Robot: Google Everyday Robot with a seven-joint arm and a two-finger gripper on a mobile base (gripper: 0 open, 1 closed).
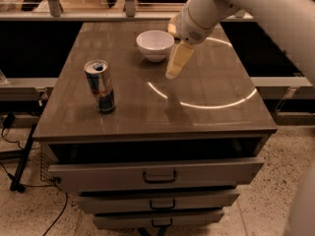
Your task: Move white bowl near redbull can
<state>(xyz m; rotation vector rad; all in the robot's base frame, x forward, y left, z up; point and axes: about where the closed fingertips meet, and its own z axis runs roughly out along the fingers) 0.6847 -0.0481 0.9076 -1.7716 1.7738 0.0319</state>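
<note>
Brown desk (211,117) carries the white bowl (155,44), upright, at the upper centre of the frame. The pale gripper (176,63) hangs just beside the bowl's right rim, pointing down and leftward over the desk top. It is open. The redbull can (100,86) stands at centre left, well apart from the bowl.

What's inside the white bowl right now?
The white bowl looks empty: only white interior shows. Its near inner wall is hidden by the rim. The gripper hangs beside it, over the table.
</note>
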